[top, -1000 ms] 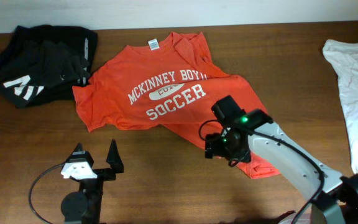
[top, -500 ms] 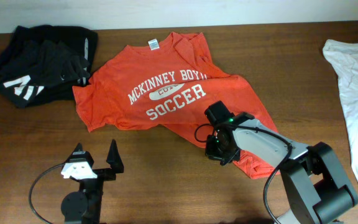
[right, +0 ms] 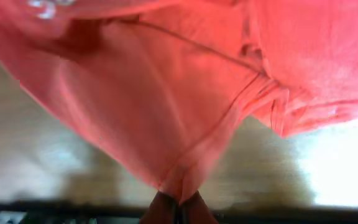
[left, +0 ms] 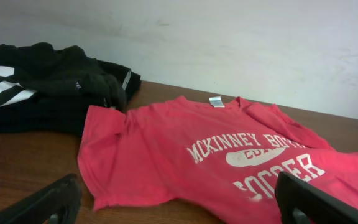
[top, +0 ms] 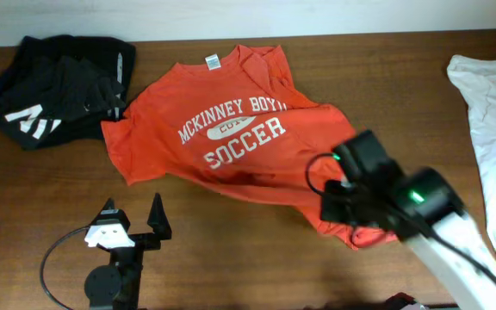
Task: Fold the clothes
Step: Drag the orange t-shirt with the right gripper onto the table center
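Lifting off the brown wooden table (top: 231, 258), the right gripper (right: 178, 209) now sits higher and further right than half a second ago, its fingers pinched together on the lower hem of the red-orange cotton T-shirt (top: 231, 120), which lies lettering-up mid-table. A pull on the fabric looks under way. The left gripper (top: 133, 222) waits nearby, fingers apart and holding nothing.

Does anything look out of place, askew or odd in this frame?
The T-shirt lies askew on the table, its lettering slanting. Its lower right part is bunched and creased where the right gripper pinches a fold of fabric. That looks like normal handling for folding. Nothing appears torn or spilled.
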Available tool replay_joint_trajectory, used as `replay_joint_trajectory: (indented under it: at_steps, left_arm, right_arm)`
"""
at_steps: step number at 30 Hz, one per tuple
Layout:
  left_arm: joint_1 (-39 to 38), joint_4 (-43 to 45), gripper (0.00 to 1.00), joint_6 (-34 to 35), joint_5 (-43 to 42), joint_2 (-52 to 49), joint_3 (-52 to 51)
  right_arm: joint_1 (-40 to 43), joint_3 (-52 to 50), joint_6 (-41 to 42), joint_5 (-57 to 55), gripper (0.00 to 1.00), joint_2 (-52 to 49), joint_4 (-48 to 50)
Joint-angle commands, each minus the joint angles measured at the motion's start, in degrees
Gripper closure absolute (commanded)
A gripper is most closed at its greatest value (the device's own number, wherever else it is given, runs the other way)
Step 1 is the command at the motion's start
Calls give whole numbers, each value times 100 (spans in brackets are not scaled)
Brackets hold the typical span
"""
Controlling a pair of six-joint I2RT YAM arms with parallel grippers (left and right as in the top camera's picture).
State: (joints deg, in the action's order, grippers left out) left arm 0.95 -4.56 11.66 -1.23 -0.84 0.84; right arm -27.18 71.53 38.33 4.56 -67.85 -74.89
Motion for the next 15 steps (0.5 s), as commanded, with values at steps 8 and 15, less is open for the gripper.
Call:
replay_joint_trajectory:
  at_steps: [8, 15]
  left_arm:
    - [35, 17, 1, 33, -199, 37, -31]
    - [35, -37, 1, 96, -2065, -111, 444]
  right_arm:
    - [-17, 531, -127, 940, 96, 1941, -1473]
    - [-17, 531, -232, 1108, 96, 2511, -1488]
